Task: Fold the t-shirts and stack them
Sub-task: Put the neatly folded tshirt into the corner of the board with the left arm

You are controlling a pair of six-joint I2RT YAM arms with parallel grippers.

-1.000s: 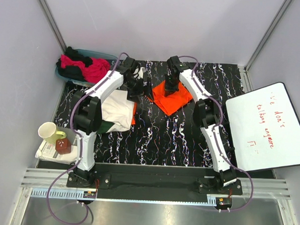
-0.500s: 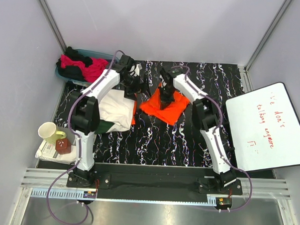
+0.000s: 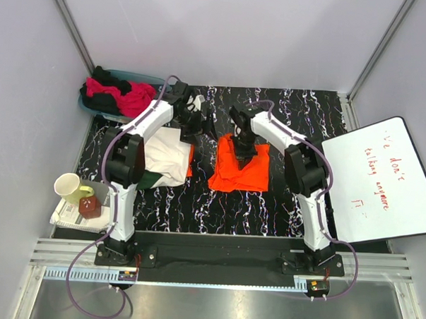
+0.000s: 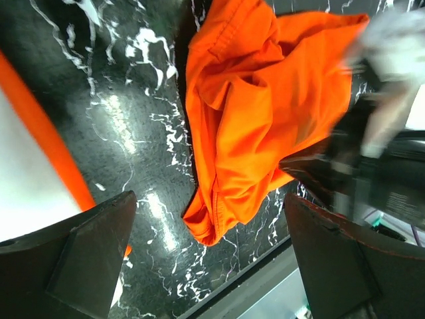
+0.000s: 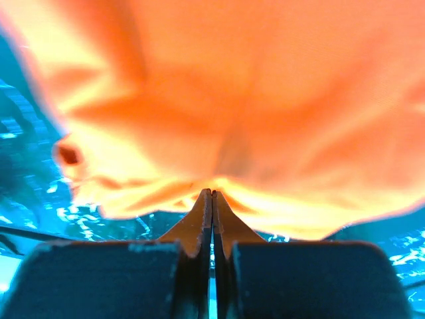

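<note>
The bright orange t-shirt [image 3: 239, 168] lies bunched on the black marbled mat, lifted at its far edge. My right gripper [image 3: 243, 143] is shut on that edge, and the pinch shows in the right wrist view [image 5: 212, 193] under the orange cloth [image 5: 232, 86]. My left gripper [image 3: 197, 123] is open and empty above the mat, left of the shirt. Its view shows the orange shirt [image 4: 265, 100] ahead between its fingers [image 4: 86, 259]. A folded white t-shirt [image 3: 167, 154] lies on the left over an orange layer [image 3: 190, 160].
A teal basket [image 3: 125, 76] at the back left holds black and magenta shirts [image 3: 134, 96]. A whiteboard [image 3: 378, 181] lies at the right. A cream mug [image 3: 70, 187] and a small red object [image 3: 89, 207] stand at the near left.
My right gripper has pulled the orange shirt toward the near side, and the cloth has turned from a diamond into a roughly square shape. The left gripper has barely moved.
</note>
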